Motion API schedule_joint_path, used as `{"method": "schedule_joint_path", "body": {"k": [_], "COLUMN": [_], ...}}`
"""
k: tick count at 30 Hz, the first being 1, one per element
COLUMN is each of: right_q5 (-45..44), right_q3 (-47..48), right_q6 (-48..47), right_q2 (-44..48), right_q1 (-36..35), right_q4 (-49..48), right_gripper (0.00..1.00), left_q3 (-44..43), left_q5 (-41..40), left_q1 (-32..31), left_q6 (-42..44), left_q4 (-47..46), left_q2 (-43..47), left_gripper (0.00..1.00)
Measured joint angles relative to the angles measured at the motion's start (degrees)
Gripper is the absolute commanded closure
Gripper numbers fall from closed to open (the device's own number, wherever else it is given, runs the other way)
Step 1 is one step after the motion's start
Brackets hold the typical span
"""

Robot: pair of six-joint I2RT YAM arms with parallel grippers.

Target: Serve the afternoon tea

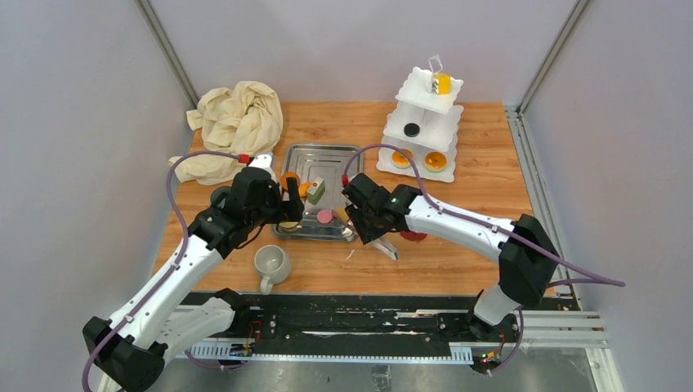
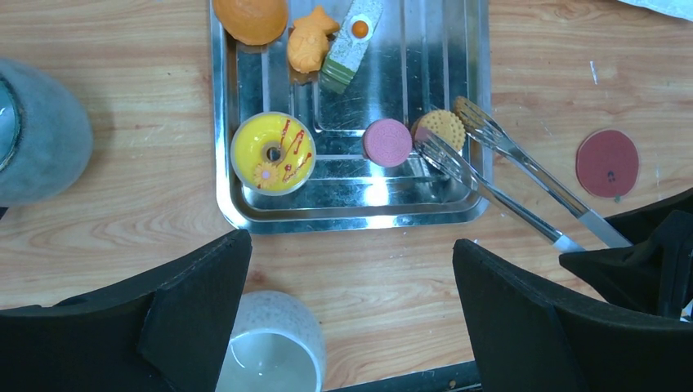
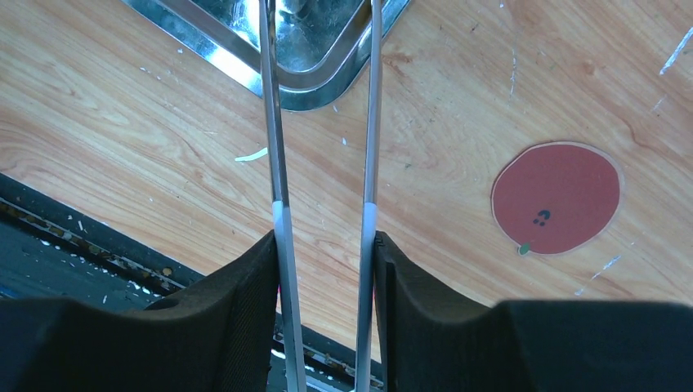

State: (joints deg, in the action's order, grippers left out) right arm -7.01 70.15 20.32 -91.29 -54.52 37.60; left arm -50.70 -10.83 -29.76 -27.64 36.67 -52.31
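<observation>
While the right pincer (image 3: 324, 255) pinches the tongs (image 2: 490, 189) — left pincer (image 2: 350, 253) spread — their tips flank the biscuit (image 2: 442, 128).

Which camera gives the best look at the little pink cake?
Left wrist view: the pink cake sits large and clear in the steel tray. The top view shows it tiny; the right wrist view catches only the tray's corner.

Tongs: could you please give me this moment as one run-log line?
right end effector: gripping tongs | tong tips: at biscuit in tray | left end effector: open, over tray edge
</observation>
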Motion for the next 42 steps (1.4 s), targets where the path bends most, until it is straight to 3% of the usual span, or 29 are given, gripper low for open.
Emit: {"method": "schedule_joint_path", "body": {"k": [6, 12, 24, 32, 42], "right_q5": [-1.2, -1.8, -3.1, -2.2, 1.1], "right_q3": [0.3, 0.3, 0.5, 1.3, 4.0], "right_q6": [-0.2, -0.3, -1.5, -3.8, -5.2], "right_q2": [2.3, 11.7, 33.4, 34.8, 31.5], "right_q1": [-0.2, 0.7, 16.4, 28.1, 40.1], "right_q4": [0.3, 0.8, 5.8, 11.6, 10.6], "right_gripper": [0.91, 0.95, 0.96, 0.96, 0.95], "left_q3": [0.0, 0.0, 0.0, 0.0, 0.0], "left_q5": [0.0, 0.1, 0.4, 1.2, 1.5], "left_q1": [0.0, 0.0, 0.0, 0.0, 0.0], "left_q6": [0.0, 0.0, 0.0, 0.0, 0.0], "left_q4": [0.0, 0.0, -0.1, -0.1, -0.5], "left_q2": [0.2, -0.1, -1.3, -2.0, -2.4], "left_gripper": [0.02, 0.02, 0.02, 0.02, 0.02]}}
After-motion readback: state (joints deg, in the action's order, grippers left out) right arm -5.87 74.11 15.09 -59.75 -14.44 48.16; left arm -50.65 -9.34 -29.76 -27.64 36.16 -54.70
